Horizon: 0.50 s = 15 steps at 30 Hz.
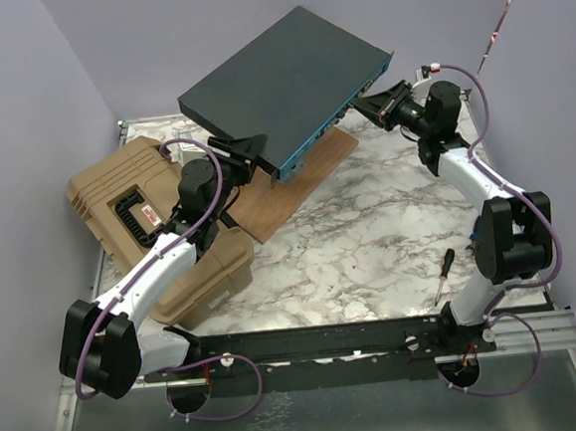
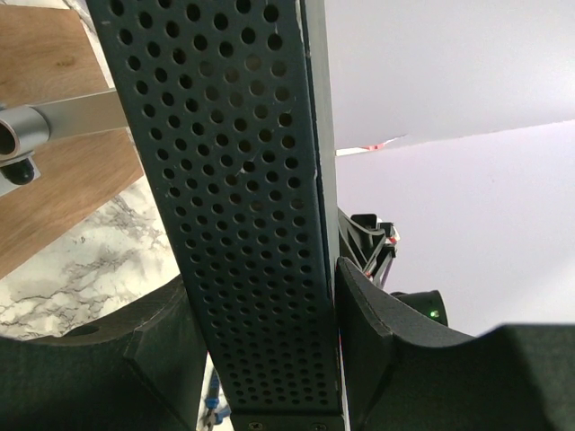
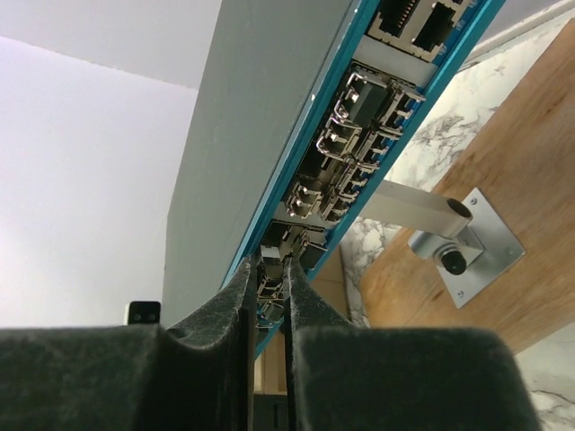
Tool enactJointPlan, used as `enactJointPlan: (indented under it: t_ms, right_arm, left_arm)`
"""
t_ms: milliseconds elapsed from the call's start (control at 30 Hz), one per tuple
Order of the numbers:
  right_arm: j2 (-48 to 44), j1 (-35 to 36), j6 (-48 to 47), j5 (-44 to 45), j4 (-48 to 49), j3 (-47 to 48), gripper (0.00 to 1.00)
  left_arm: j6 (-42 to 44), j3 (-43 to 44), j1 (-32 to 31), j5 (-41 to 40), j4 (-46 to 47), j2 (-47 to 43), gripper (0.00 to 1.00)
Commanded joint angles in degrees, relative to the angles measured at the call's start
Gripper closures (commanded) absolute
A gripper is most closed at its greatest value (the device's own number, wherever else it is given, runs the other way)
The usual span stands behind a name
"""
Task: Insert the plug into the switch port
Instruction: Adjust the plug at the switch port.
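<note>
Top view: screwdriver point(image 1: 444, 275) at 5 o'clock on the marble table point(image 1: 370, 239), tan case point(image 1: 127, 203) at 9 under the left arm point(image 1: 162, 260). Farther, at 12, the switch point(image 1: 282, 81) sits tilted above a wooden board point(image 1: 287, 201). The left wrist and top views show the left gripper point(image 2: 269, 359) clamped on its perforated side. Right wrist view: right gripper point(image 3: 269, 287) at the teal port row point(image 3: 359, 117), fingers point(image 3: 225, 314) nearly together, hiding any plug; grip cannot be told.
</note>
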Motion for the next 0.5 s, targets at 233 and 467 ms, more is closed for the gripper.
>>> enactJointPlan:
  t_ms: [233,467]
  right_arm:
    - [-0.16,0.22,-16.51,2.80,-29.52,14.90,0.89]
    - [0.17,0.30,-22.97,7.95,-42.95,22.90,0.85]
  left_arm:
    - [3.01,-0.50,-0.21,-0.07,-2.87,-4.32,1.00]
    - [4.05,0.28,-0.22,-0.38,-4.76,-4.25,1.00]
